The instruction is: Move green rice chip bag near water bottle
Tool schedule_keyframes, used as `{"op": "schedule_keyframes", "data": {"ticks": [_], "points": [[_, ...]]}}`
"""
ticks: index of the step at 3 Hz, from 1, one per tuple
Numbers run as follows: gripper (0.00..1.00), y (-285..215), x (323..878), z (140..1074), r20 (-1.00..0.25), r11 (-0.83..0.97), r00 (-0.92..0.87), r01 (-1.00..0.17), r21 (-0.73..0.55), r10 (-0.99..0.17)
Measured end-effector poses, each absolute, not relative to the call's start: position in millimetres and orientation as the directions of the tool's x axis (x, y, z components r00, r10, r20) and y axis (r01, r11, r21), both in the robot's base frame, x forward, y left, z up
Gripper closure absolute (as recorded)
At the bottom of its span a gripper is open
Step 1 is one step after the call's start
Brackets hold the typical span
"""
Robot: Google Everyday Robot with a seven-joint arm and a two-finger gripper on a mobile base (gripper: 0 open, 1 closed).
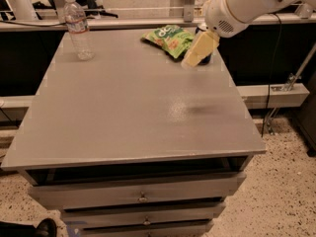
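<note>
The green rice chip bag [167, 38] lies flat at the back of the grey table [128, 112], right of centre. The water bottle [77, 27] stands upright at the back left corner, well apart from the bag. My gripper [199, 50], pale yellow on a white arm [242, 4], hangs just right of the bag's right end, well above the table top. It covers most of the blue can, of which only a dark sliver [209, 59] shows. The gripper holds nothing that I can see.
The table has drawers [143, 197] under its front edge. A rail and ledge [148, 21] run behind the table. A black cable [271, 73] and a metal bracket [291, 80] hang at the right above the speckled floor.
</note>
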State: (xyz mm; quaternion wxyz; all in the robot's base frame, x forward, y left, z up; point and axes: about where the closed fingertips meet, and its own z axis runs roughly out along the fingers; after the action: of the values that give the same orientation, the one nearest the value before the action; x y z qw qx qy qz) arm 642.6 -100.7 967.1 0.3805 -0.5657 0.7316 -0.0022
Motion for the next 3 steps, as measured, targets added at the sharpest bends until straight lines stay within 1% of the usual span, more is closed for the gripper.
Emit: {"op": "schedule_keyframes", "data": {"ticks": [2,3], "points": [[0.0,-68.7,707.7,956.1,-0.629,0.417,-0.069,-0.803,-0.426,-0.775],[0.0,-53.2,740.1,946.2,-0.637,0.43,-0.077,-0.798,-0.422,-0.767]]}}
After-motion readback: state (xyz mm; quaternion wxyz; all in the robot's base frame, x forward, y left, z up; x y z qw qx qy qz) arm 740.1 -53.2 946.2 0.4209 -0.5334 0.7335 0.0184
